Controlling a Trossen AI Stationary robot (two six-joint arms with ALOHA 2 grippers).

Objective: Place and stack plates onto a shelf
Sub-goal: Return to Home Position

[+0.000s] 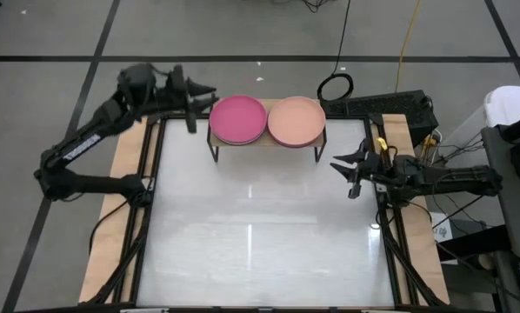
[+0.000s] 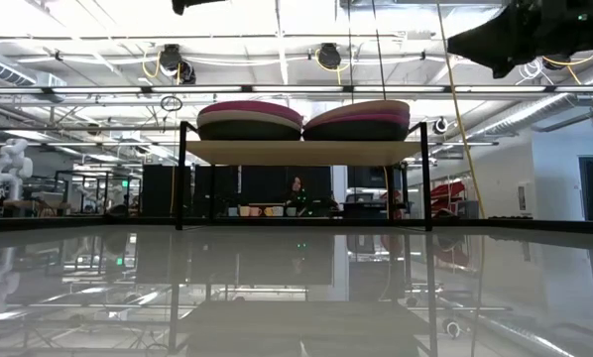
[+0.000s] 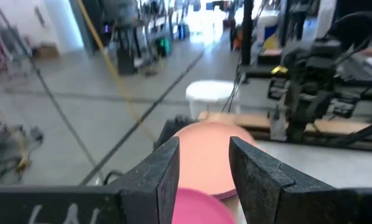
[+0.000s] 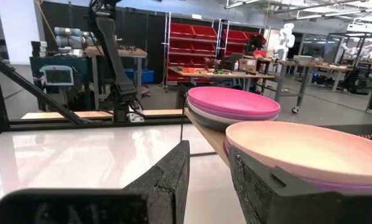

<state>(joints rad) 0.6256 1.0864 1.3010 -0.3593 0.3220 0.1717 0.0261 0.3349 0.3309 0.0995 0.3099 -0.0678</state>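
Observation:
The shelf stands at the table's far edge and carries two stacks of plates. The left stack has a magenta plate on top, the right stack a peach plate. In the low view both stacks rest flat on the shelf top, with darker plates underneath. My left gripper hovers open just left of the magenta stack, at its far side. My right gripper is open near the shelf's right legs, slightly nearer than the shelf. The right wrist view shows both stacks from the side.
Black frame rails and wooden side strips run along the table's left and right edges. The glossy white tabletop stretches from the shelf to the near edge. Cables and equipment lie beyond the far right corner.

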